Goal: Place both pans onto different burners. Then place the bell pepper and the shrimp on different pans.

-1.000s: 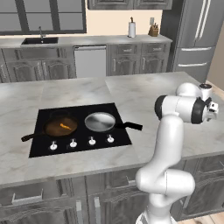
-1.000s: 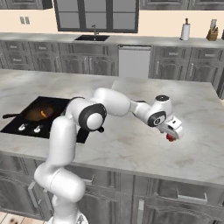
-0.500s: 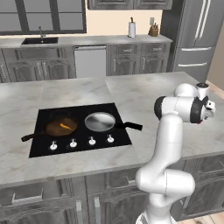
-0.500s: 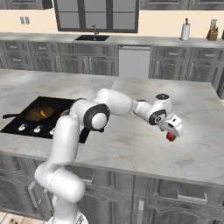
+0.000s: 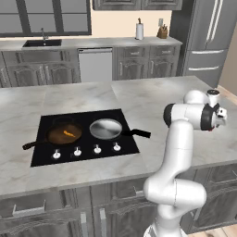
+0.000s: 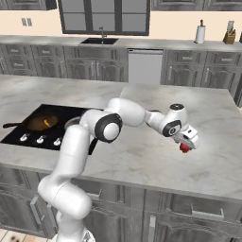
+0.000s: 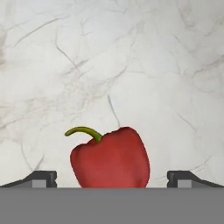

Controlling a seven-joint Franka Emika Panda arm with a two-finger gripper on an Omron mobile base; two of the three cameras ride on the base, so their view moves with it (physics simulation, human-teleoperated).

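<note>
Jaws lower now, spread wide astride the red bell pepper (on marble counter).

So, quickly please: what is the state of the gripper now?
Gripper: open, holding nothing; its fingertips stand on either side of the red bell pepper on the counter.

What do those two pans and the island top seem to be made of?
The left pan looks like dark cast iron: matte black rim, rusty-brown inside. The right pan looks like polished steel: pale, shiny grey bowl with a black handle. The countertop looks like smooth marble or similar stone: off-white with grey veins. All are rendered, so these are guesses.
</note>
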